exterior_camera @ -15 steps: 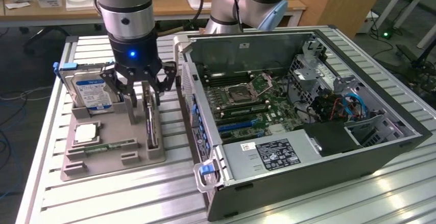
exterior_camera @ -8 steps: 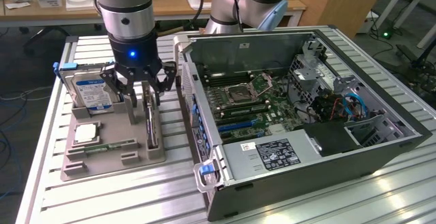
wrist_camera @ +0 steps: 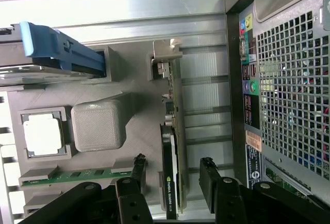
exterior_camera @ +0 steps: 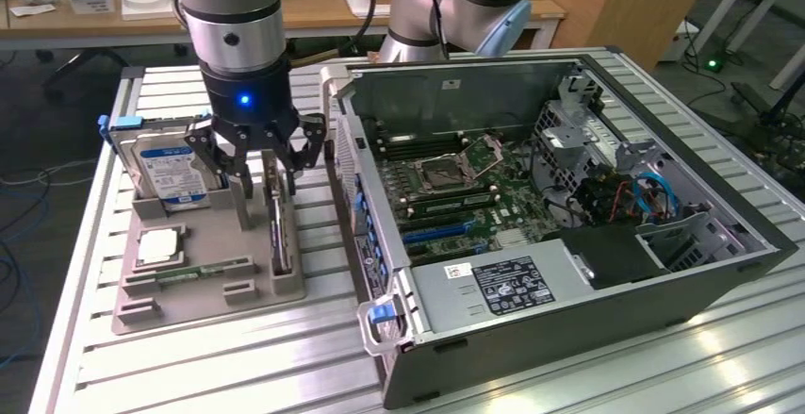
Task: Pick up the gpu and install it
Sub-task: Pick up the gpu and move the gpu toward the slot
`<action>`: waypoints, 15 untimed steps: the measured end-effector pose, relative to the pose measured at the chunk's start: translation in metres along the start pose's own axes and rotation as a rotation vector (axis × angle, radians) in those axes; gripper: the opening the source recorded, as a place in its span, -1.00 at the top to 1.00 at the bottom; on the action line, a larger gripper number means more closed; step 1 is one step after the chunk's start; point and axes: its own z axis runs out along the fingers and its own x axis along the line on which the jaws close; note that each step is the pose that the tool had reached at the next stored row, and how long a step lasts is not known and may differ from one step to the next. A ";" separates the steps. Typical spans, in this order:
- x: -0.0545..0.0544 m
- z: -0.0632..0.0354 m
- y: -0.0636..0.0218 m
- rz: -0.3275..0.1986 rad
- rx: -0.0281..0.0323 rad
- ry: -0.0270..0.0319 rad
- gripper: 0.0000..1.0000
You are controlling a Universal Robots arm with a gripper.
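The jaws were spread wide, one on each side of the gpu (wrist_camera: 172, 131), which stood on edge along the edge of the tray (exterior_camera: 176, 306) by the computer case (exterior_camera: 566, 339). A good grab needed them level and centered.

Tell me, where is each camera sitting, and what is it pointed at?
Exterior view: off the arm, raised, looking down on computer case and parts tray; arm and open gripper show.
Wrist view: on the wrist, looking past the gripper at the gpu.
Both share gripper, gpu, tray, case.
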 end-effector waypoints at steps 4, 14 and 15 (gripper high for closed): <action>0.000 0.0012 0.0000 -0.025 -0.0006 -0.0005 -0.09; 0.000 0.0136 -0.0061 -0.055 -0.0010 0.0004 -0.09; 0.000 0.0154 -0.0066 -0.055 -0.0011 0.0004 -0.09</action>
